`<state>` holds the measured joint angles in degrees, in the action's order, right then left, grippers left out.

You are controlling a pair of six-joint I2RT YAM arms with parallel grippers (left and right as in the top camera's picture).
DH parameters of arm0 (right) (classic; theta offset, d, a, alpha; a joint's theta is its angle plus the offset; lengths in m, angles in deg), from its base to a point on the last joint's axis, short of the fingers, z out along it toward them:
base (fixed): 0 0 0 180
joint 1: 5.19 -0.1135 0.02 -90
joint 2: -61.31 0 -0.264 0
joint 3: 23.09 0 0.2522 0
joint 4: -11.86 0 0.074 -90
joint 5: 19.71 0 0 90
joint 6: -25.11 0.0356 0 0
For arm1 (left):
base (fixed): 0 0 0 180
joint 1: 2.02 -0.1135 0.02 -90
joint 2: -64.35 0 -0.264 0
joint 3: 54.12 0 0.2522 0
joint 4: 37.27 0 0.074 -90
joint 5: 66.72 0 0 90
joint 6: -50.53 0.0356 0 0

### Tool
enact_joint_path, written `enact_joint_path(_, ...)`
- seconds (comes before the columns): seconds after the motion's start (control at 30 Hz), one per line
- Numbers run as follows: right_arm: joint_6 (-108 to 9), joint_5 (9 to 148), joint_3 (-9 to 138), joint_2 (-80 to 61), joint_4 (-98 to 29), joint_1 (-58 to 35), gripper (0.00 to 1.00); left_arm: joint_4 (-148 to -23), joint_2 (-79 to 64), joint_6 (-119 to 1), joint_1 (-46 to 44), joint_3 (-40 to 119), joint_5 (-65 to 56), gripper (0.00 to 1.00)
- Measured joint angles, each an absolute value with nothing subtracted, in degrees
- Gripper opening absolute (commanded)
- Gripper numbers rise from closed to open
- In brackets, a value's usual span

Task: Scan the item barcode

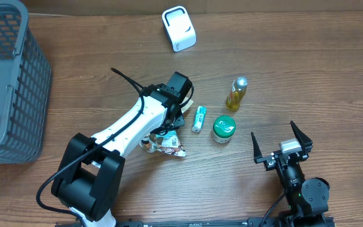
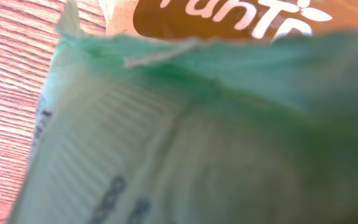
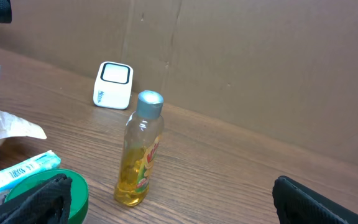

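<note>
A green-and-white packet [image 2: 185, 124] fills the left wrist view, blurred and very close, with dark printed marks low on it. My left gripper [image 1: 172, 124] is down over a small heap of packets [image 1: 167, 145] at the table's middle and appears shut on that packet; its fingers are hidden. A brown packet with white lettering [image 2: 229, 15] lies behind it. The white scanner [image 1: 178, 28] stands at the back, also the white scanner [image 3: 112, 85] in the right wrist view. My right gripper [image 1: 273, 130] sits open and empty at the front right.
A small oil bottle [image 1: 236, 93] stands upright, a green-lidded jar [image 1: 223, 128] just in front of it, and a slim green-and-white tube [image 1: 198, 118] beside them. A grey basket [image 1: 5, 82] fills the left edge. The bottle [image 3: 140, 149] stands ahead of my right gripper [image 3: 173, 205].
</note>
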<state>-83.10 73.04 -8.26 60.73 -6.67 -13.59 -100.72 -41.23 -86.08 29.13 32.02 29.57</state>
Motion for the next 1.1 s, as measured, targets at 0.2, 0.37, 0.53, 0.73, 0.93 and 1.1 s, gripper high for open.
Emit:
enact_joint_path(0.2,-83.13,73.04,-8.26,60.73,-6.65,-13.59,1.0,-100.72,-41.23,-85.88,29.13,32.02,29.57,0.51)
enact_joint_path(0.37,-83.08,73.04,-8.26,60.73,-6.65,-13.59,1.0,-100.72,-41.23,-85.86,29.13,32.02,29.59,0.56)
enact_joint_path(0.53,-83.1,73.04,-8.26,60.73,-6.65,-13.57,1.0,-100.72,-41.23,-85.88,29.13,32.02,29.59,0.51)
enact_joint_path(0.73,-83.1,73.04,-8.26,60.73,-6.65,-13.59,1.0,-100.72,-41.23,-85.82,29.13,32.02,29.57,0.58)
enact_joint_path(0.93,-83.1,73.01,-8.26,60.73,-6.67,-13.59,1.0,-100.75,-41.23,-85.86,29.13,32.02,29.59,0.57)
enact_joint_path(1.1,-83.1,73.06,-8.26,60.73,-6.67,-13.59,1.0,-100.75,-41.23,-85.86,29.13,32.02,29.68,0.55)
